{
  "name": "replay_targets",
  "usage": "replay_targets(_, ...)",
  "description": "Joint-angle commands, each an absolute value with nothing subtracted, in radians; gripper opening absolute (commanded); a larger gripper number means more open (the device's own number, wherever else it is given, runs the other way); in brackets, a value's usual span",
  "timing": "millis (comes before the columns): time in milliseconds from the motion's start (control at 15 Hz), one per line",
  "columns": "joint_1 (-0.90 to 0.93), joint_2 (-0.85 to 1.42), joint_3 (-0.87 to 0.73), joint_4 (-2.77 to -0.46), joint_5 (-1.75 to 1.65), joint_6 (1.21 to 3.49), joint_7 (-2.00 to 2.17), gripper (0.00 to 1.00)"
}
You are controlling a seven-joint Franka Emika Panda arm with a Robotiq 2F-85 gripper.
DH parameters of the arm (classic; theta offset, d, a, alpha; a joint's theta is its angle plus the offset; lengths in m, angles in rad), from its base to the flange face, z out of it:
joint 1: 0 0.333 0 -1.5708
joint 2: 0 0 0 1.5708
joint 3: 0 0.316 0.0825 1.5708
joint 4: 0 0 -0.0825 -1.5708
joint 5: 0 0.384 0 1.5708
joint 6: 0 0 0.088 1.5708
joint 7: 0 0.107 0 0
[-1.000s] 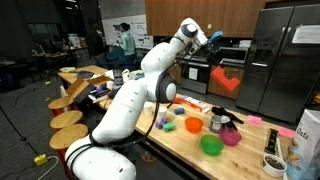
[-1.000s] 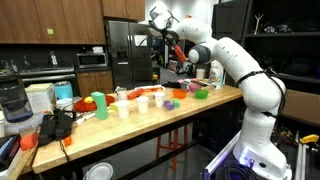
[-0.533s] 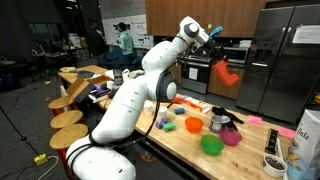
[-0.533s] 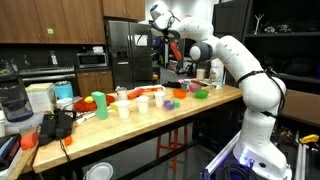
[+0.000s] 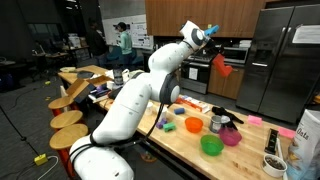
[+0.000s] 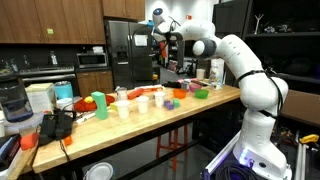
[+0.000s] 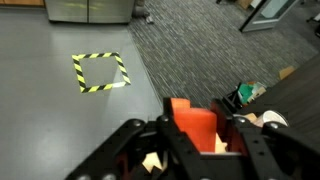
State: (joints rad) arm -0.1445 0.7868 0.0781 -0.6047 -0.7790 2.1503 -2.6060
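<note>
The gripper (image 5: 216,61) stands high in the air beyond the far edge of the wooden table (image 5: 182,143). Its jaws are partly closed and clamp a red object (image 5: 222,68). In an exterior view the object sticks out of the pincer toward 4 o'clock, well above the green bowl (image 5: 211,146), which sits on the table at about 6 o'clock from it.

In the wrist view the red object (image 7: 193,122) sits squarely between the two dark fingers (image 7: 138,150), one pressing at its 9 o'clock side and the other at its 3 o'clock side. Its upper end pokes out past the fingertips toward 12 o'clock. Far below on the grey floor, a yellow-and-black taped square (image 7: 99,72) lies at 10 o'clock from the object.
</note>
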Motion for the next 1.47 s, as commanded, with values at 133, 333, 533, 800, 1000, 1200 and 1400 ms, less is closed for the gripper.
replay_targets(133,-0.222,0.757,0.185,-0.642,-0.805,2.303,-2.606,0.17)
replay_targets(333,-0.222,0.779,0.174,-0.613,-0.764,2.280,-2.530,0.17)
replay_targets(533,-0.222,0.820,0.201,-0.608,-0.696,2.290,-2.491,0.17)
replay_targets(800,-0.214,0.900,0.264,-0.585,-0.589,2.289,-2.525,0.17)
replay_targets(1000,-0.216,0.947,0.317,-0.577,-0.521,2.267,-2.566,0.17)
replay_targets(1200,-0.216,0.974,0.355,-0.570,-0.469,2.223,-2.615,0.17)
replay_targets(1400,-0.246,0.939,0.444,-0.650,-0.540,2.220,-2.604,0.17)
